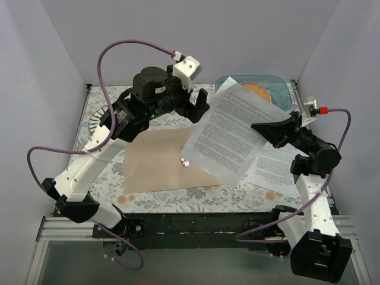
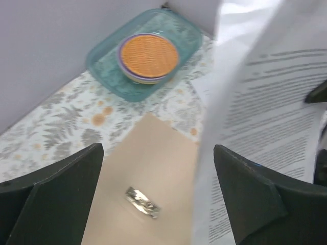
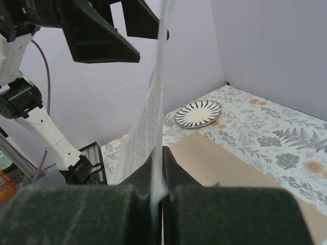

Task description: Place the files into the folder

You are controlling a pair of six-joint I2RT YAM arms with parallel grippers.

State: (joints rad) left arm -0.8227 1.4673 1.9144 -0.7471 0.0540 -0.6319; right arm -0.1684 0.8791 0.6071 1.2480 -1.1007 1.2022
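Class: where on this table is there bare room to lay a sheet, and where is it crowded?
Bare: the left half of the folder, and the cloth strip between it and the near table edge. Crowded: the right side, with the lifted sheet, a flat sheet and the tray.

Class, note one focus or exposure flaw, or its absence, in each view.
Left wrist view: white printed paper sheet smeared, washed out near its top; right wrist view: right arm's black fingers, shut on it, a soft foreground blur; top external view: tan-brown cardboard folder crisp, evenly lit.
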